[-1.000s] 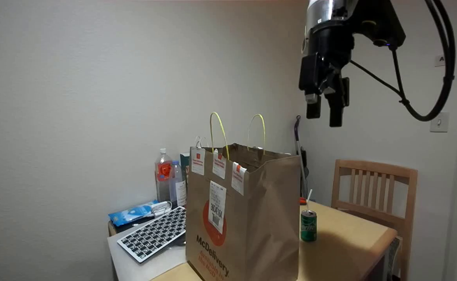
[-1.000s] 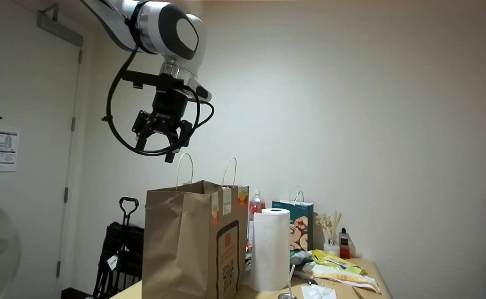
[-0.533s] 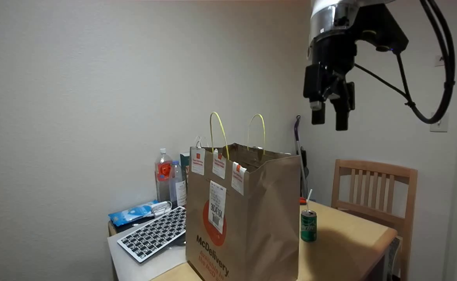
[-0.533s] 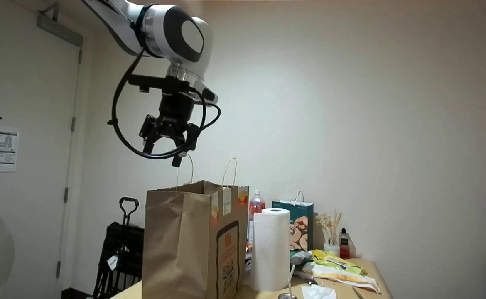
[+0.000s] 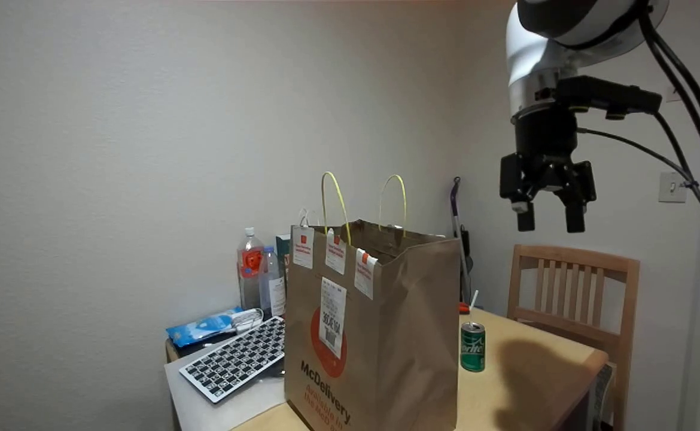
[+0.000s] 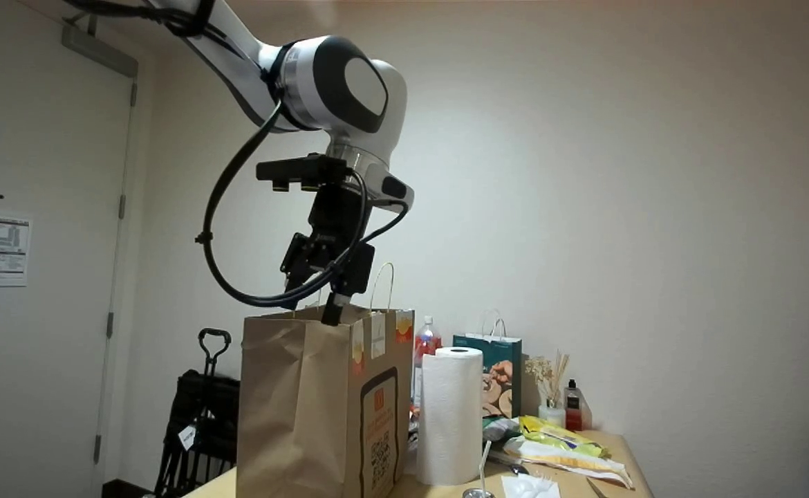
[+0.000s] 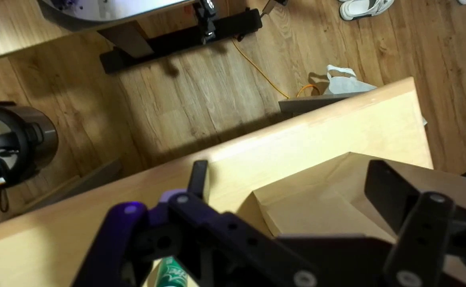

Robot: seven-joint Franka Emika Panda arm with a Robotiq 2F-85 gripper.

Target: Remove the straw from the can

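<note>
You have just brought the gripper [image 5: 550,222] lower and, in both exterior views, farther right, and its fingers [image 5: 575,219] face a little differently, which I take for a turn rather than a wider spread. They stand well apart, holding nothing. The straw [image 5: 474,305] has stayed put: it rises from the top of the can [image 5: 472,350], leaning slightly right, and the can stands upright on the table [image 5: 565,356], to the right of the tall paper bag [image 5: 374,335]. So I judge you to be on the approach, with the removal itself not begun. There is height left to lose, and you are not lined up: in an exterior view the straw [image 6: 485,462] sits well right of the gripper [image 6: 311,310] and far below it. In the wrist view the can [image 7: 172,273] shows at the lower edge, partly behind the gripper, and I cannot make out the straw there. Line the fingers up astride the straw before descending; the gripper overlaps the paper bag's rim in an exterior view, how close I cannot tell, so mind snagging it.
</note>
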